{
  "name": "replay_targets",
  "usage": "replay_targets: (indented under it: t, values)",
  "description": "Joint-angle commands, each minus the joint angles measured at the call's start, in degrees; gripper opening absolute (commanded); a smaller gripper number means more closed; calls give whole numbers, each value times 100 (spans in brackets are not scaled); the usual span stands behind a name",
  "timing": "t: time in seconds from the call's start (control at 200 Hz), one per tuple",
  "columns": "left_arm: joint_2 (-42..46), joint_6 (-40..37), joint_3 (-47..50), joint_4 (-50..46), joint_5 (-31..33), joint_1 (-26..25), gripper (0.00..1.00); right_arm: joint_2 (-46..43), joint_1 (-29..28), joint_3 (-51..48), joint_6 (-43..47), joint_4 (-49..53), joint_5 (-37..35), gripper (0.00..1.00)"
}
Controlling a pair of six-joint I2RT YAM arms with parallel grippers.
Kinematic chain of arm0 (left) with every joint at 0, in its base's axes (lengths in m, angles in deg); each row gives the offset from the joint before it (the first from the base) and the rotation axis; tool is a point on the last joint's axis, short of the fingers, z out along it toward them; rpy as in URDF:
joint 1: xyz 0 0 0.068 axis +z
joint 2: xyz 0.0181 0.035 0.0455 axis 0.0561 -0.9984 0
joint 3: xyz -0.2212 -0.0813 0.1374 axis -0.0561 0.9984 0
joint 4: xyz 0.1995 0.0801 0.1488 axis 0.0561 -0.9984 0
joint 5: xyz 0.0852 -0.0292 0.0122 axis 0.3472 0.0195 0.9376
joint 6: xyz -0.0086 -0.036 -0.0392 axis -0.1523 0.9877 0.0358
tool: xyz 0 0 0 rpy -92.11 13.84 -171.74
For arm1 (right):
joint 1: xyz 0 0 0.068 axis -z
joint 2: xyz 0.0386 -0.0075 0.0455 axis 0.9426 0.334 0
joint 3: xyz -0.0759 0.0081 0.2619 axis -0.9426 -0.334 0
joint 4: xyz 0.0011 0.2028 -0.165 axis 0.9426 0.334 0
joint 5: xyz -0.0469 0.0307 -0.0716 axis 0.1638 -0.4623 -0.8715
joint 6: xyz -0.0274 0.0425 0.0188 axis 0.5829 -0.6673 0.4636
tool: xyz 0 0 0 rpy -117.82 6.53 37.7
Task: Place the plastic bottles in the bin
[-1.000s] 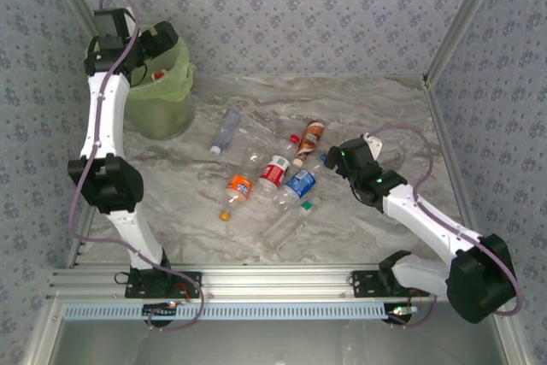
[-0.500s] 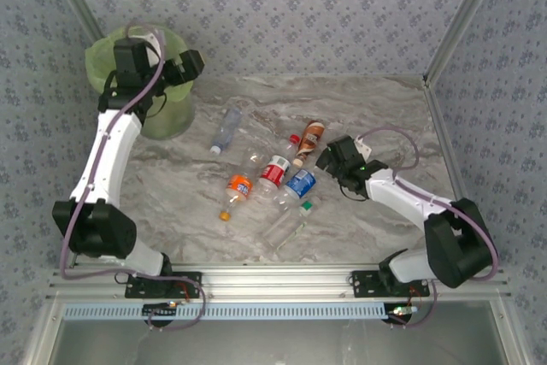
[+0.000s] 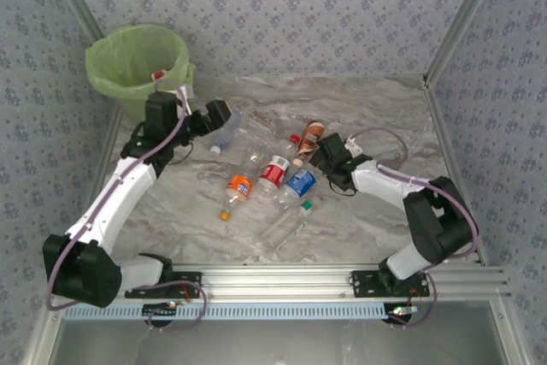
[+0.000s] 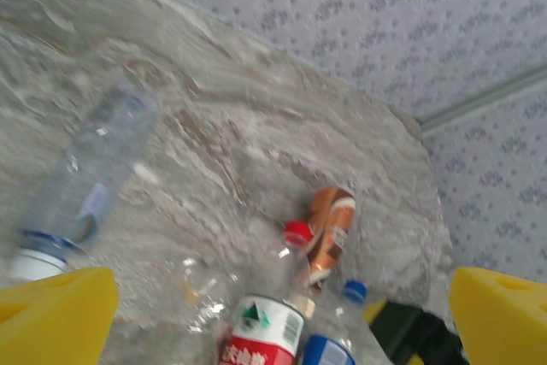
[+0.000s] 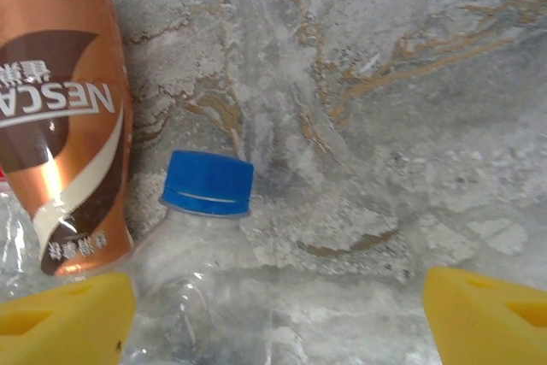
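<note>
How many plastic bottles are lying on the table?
6. Pale bottle nearest the bin; mid-table cluster: red-label bottle, brown bottle, blue-label bottle, orange bottle, green-capped bottle. Another clear one may be hidden among them.

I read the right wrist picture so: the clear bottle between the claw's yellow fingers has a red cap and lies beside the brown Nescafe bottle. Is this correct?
Not fully. The right wrist view shows that the cap of the clear bottle is blue, not red. It does lie between the yellow fingers of the right claw, beside the brown Nescafe bottle.
</note>
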Motion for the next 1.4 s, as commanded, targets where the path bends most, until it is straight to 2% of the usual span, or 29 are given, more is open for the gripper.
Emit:
replay_targets:
  t: [0.0, 0.14, 0.315, 0.66, 0.8, 1.039, 1.394]
  values:
    - [232, 163, 149, 128, 59, -360, 99, 293, -29, 306, -149, -136, 64, 87]
    - [-14, 47, 261, 129, 26, -771, 99, 587, -128, 531, -137, -163, 139, 87]
    - [-292, -75, 267, 239, 31, -981, 99, 836, -147, 710, -98, -178, 270, 87]
    - [-459, -22, 326, 327, 227, -1019, 99, 1151, -159, 768, -172, -352, 422, 80]
    - [-449, -3, 383, 344, 260, -1018, 99, 1232, -213, 763, -267, -69, 159, 73]
    - [-561, -59, 371, 339, 192, -1019, 99, 1353, -216, 647, -276, -386, 303, 66]
    - [-762, -461, 182, 74, 94, -1107, 99, 798, -204, 187, -244, -835, -87, 55]
